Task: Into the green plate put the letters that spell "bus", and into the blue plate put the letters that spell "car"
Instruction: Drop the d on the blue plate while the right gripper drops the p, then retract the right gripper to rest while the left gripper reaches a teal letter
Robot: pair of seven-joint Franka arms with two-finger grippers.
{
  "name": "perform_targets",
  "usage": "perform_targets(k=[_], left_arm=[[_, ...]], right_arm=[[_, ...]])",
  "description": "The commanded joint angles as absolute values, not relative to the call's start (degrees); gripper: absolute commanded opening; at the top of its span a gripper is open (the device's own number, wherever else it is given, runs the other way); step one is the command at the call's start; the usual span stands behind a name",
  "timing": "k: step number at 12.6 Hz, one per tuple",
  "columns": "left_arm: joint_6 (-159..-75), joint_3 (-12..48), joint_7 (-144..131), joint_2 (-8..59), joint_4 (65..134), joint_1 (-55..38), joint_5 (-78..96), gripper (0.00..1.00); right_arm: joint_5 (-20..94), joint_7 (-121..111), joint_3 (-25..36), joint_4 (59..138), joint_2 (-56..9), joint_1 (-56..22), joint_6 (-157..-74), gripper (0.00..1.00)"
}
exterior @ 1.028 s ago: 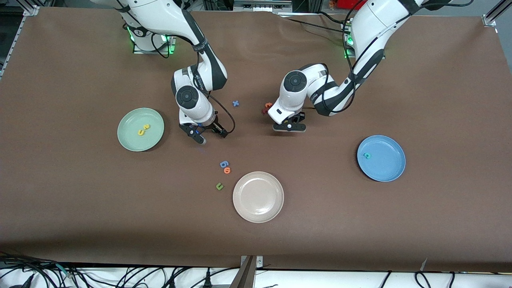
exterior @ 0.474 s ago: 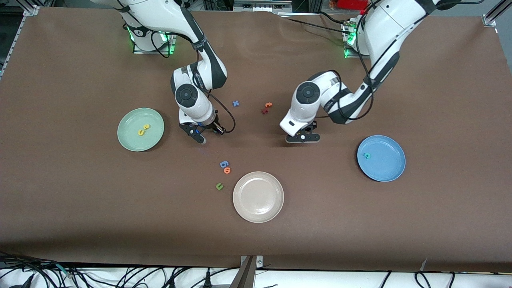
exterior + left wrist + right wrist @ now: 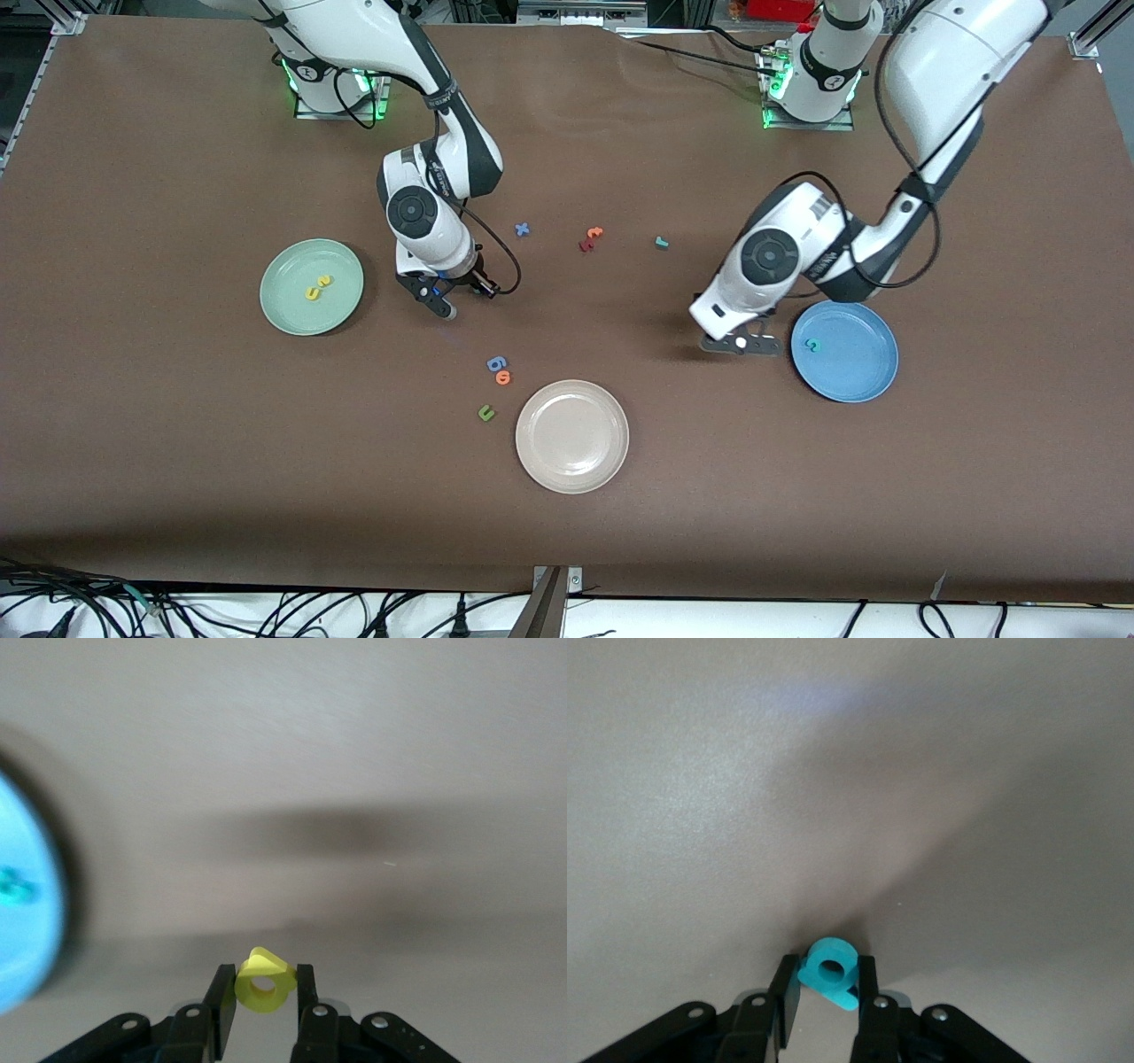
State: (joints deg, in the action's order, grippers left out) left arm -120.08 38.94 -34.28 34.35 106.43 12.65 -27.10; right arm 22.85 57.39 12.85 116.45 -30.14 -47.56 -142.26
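My left hand (image 3: 259, 992) clamps the yellow a (image 3: 262, 981) just beside the blue plate (image 3: 855, 368); my right hand (image 3: 824, 988) pinches the teal b (image 3: 830, 971) above the table (image 3: 177, 443); both foam, light, squashy; grip across side edges.

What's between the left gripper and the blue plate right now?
Only bare table: in the front view the left gripper, holding the yellow a, sits right beside the blue plate.
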Motion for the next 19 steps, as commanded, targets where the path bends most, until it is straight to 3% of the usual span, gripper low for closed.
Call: perform_targets(k=[1, 5, 8, 12, 13, 14, 15, 19], left_arm=[[-116.3, 39.9, -25.9, 33.8, 104.7, 15.9, -26.4, 0.26], [-115.9, 39.6, -13.9, 33.9, 104.7, 22.3, -26.6, 0.26], [-116.4, 39.3, -2.4, 34.4, 104.6, 27.0, -27.4, 0.27], [-117.4, 37.6, 4.0, 37.5, 103.0, 28.5, -29.0, 0.31], [-117.4, 37.5, 6.1, 39.2, 102.4, 28.4, -30.7, 0.41], [-117.4, 37.5, 8.2, 39.8, 102.3, 28.5, -32.0, 0.93], [-117.3, 37.5, 8.8, 39.8, 102.3, 28.5, -32.0, 1.0], [-117.9, 38.1, 1.0, 40.2, 102.1, 24.0, -27.4, 1.0]], right_arm=[[23.5, 52.4, 18.0, 115.5, -23.0, -47.2, -129.4, 0.11], [22.3, 37.7, 30.8, 112.7, -17.1, -47.3, -109.5, 0.11], [20.3, 25.2, 38.7, 113.9, -17.2, -47.2, -107.1, 0.11], [20.5, 9.7, 45.4, 117.0, -21.1, -46.8, -110.2, 0.11], [20.5, 7.6, 45.5, 119.1, -21.5, -46.1, -113.1, 0.11], [20.5, 5.4, 45.5, 121.6, -22.1, -45.9, -117.1, 0.11], [20.5, 3.4, 45.5, 124.0, -22.3, -45.8, -121.0, 0.11], [21.2, -2.4, 45.4, 126.5, -25.0, -43.8, -124.8, 0.11]])
